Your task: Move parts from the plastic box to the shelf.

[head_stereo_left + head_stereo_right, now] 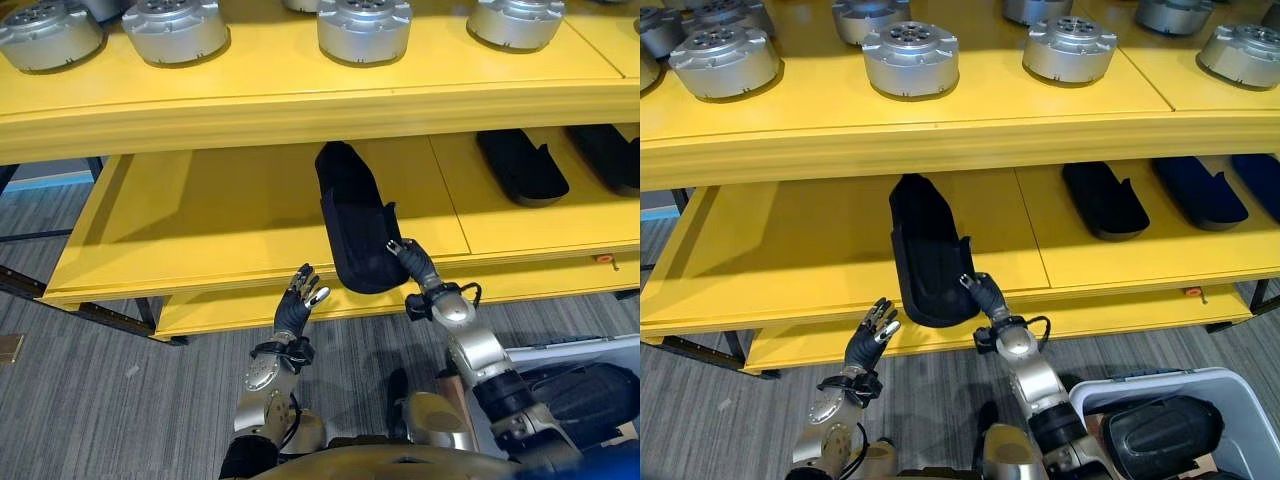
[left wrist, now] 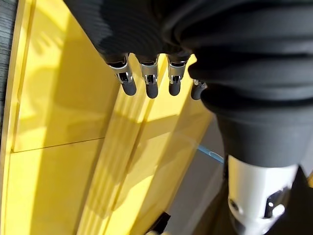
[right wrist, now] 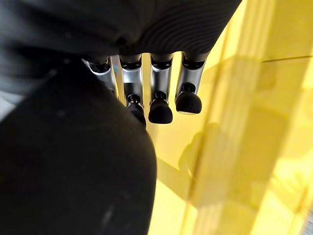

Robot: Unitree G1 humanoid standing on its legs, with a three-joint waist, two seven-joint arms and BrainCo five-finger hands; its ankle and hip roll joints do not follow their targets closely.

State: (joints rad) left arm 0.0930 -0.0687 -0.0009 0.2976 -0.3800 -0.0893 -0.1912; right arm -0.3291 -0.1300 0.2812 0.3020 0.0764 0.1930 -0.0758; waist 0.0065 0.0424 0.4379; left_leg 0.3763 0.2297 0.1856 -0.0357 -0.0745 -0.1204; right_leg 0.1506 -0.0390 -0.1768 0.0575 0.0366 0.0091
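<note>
nearest, at the lower right, the white plastic box [image 1: 1240,395] sits on the floor with another dark part [image 1: 1165,435] lying in it, waiting its turn. just ahead of it the right hand [image 1: 985,295] reaches up to the near end of the black part [image 1: 930,250] that lies on the middle shelf [image 1: 780,250]. its fingers are closed on the part's near right edge; in the right wrist view the fingertips [image 3: 160,111] lie alongside the dark body, so it reads as a grip and not just a steadying touch. the left hand [image 1: 872,335] hangs to the left of the part's near end, fingers relaxed and spread, holding nothing, a little apart from the shelf's front lip.

the part's long axis runs near to far, its far end tucked under the top shelf [image 1: 940,125], its near end overhanging the front lip slightly. so the part lies straight ahead of the right hand, which is the nearer of the two; sliding it further in would likely call for a push along that axis, away from the robot.

further right on the same shelf lie three more black parts [image 1: 1105,200], set the same way. on the top shelf stand round silver motor housings [image 1: 910,55] in a row.
</note>
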